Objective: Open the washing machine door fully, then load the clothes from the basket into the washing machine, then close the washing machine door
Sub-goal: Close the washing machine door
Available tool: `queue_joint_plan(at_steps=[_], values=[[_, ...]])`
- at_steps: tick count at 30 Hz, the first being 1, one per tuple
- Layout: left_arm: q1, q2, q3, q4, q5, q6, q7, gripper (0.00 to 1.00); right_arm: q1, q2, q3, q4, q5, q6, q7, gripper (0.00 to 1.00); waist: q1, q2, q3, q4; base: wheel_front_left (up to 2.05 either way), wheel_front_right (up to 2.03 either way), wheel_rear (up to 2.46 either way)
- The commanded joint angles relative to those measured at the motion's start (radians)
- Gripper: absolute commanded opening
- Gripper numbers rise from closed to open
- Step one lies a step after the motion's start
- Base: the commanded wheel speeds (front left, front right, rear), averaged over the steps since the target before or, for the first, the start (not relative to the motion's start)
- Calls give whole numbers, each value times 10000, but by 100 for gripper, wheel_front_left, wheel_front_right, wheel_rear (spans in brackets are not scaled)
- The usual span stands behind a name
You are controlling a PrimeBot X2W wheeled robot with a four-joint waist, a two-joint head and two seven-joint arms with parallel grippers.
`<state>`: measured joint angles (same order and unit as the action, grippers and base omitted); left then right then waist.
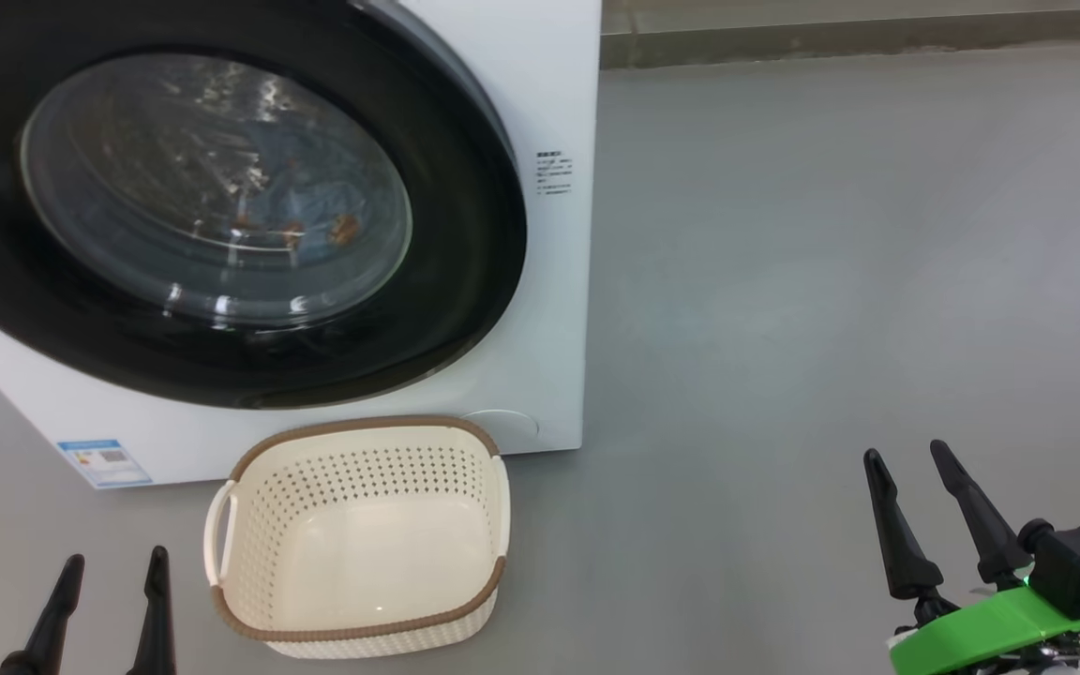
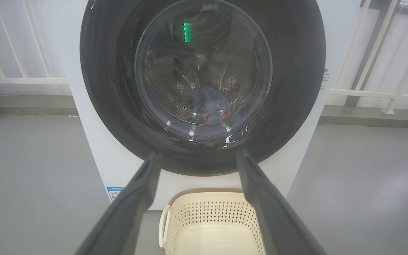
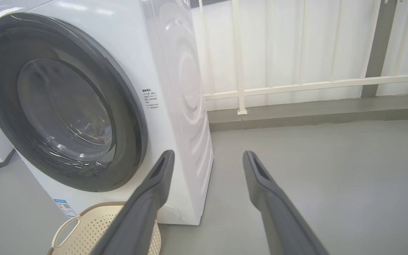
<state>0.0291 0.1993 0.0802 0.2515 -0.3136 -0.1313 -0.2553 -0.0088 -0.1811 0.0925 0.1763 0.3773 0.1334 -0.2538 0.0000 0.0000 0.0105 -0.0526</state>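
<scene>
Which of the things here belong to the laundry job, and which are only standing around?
For the job:
- washing machine
- washing machine door, shut
- clothes, seen inside through the glass
- basket, empty, on the floor before the machine

Only around:
- white railing behind
- blue-white sticker on the machine's front
- grey floor

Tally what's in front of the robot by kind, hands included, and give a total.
washing machine: 1, door shut
basket: 1, empty
clothes: 1 blue heap behind the door glass; pieces cannot be counted
hands: 2, left hand and right hand, both open
Total: 5
</scene>
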Motion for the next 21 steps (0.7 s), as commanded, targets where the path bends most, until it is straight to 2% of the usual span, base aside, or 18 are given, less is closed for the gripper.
queue_joint_plan(at_steps=[1,21], values=[[-143,222,430,-338,103,6,-65,100,2,-103,143,-285,-19,-27,-80,100,0,0,-61,-141,0,0,0],[107,130,703,-474,33,6,-65,100,435,-118,-85,-379,-81,-27,-80,100,0,0,-194,-411,0,0,0]])
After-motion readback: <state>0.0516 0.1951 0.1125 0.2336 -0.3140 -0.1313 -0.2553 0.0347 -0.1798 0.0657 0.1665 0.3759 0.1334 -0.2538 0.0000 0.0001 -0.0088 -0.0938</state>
